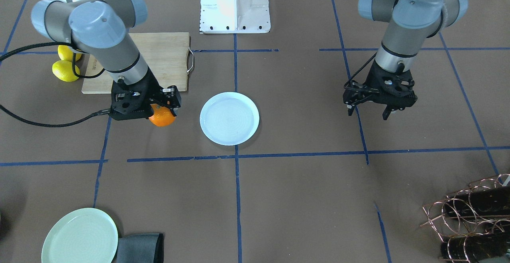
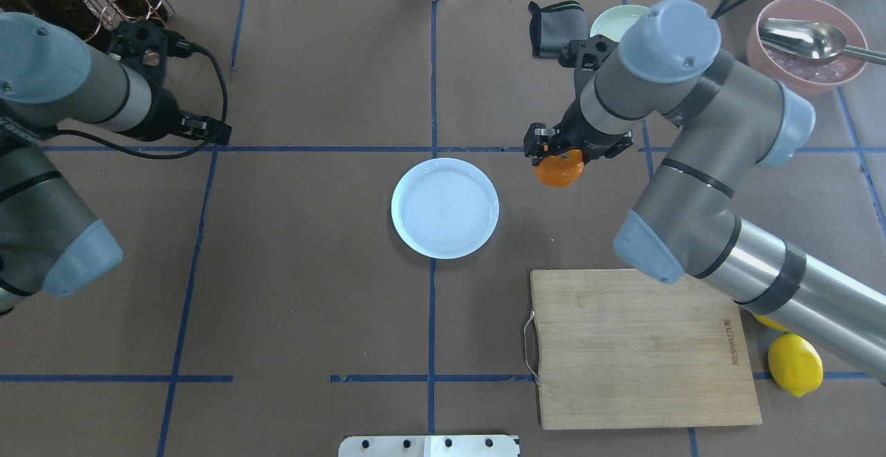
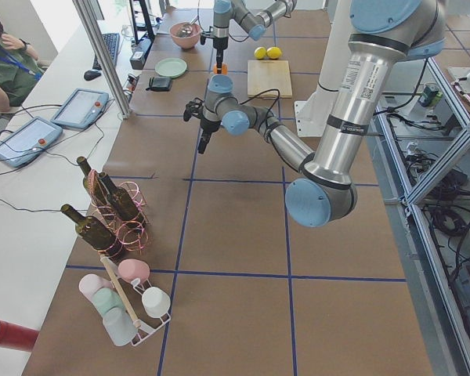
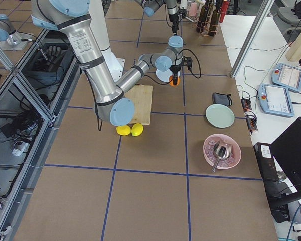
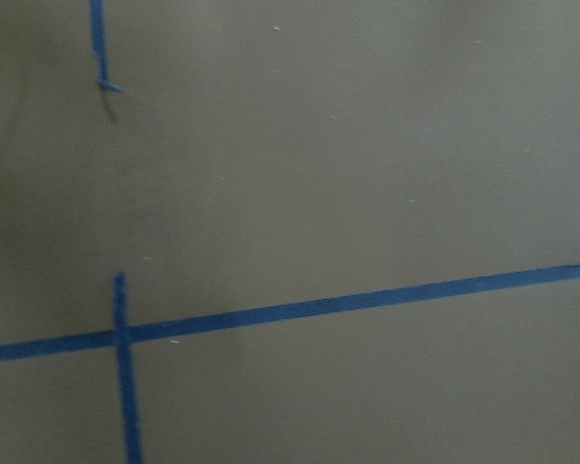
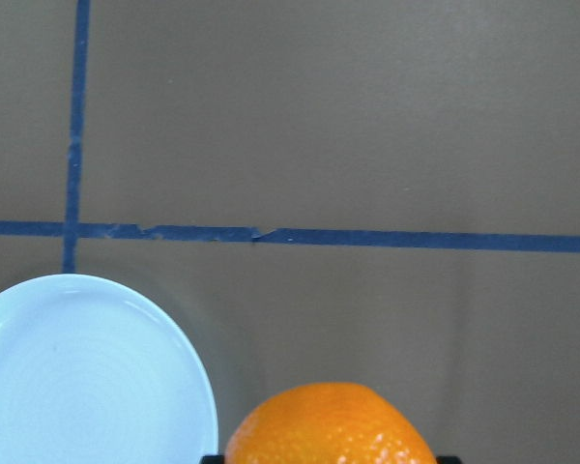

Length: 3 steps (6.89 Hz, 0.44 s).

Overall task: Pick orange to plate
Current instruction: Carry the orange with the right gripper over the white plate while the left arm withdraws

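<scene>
Orange point(image 2: 559, 172) clamped in right pincer point(image 1: 162, 110), just beside plate point(image 2: 444, 208) at its 2 o'clock in overhead view; left pincer point(image 1: 368, 113) parted, empty

— What fills the view?

— Plain brown worktop point(image 5: 348, 174), dim and slightly blurred, darker toward the left edge.

— Any markings on it?

— A long blue tape line point(image 5: 367, 302) runs across the lower half, rising a little toward the right. A crossing strip point(image 5: 128, 396) meets it near the left and goes down to the bottom edge, with a short stub above the crossing. Well apart from those, a short strip point(image 5: 98, 39) drops from the top-left edge and ends in a ragged tip. A few pale specks dot the surface.
</scene>
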Each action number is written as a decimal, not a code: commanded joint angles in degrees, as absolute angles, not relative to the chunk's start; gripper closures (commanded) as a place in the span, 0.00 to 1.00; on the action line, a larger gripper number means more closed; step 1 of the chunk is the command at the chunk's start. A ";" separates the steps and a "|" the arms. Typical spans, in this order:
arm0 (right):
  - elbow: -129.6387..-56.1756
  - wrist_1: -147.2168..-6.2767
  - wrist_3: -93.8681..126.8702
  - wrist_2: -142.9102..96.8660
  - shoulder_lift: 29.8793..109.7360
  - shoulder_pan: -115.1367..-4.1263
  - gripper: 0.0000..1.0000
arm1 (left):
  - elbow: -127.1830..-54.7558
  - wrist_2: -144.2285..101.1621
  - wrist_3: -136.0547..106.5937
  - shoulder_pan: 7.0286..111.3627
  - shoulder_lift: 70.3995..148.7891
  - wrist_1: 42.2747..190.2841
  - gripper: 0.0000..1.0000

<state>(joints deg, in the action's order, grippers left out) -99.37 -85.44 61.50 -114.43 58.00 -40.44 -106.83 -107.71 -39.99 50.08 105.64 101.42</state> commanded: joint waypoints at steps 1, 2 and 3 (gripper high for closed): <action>-96.70 -86.04 63.90 -109.71 53.20 -35.27 1.00 | -107.49 -107.58 -25.92 52.82 97.26 100.99 0.00; -92.76 -85.96 63.90 -106.47 49.87 -32.72 1.00 | -107.84 -107.75 -19.05 55.87 94.95 100.99 0.00; -89.33 -85.87 63.90 -104.96 47.05 -31.39 1.00 | -106.88 -110.28 -16.03 63.21 94.75 100.81 0.00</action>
<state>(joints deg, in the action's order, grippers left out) -93.30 -85.94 63.79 -107.37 50.49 -33.49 -107.45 -108.41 -21.37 56.86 96.26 100.95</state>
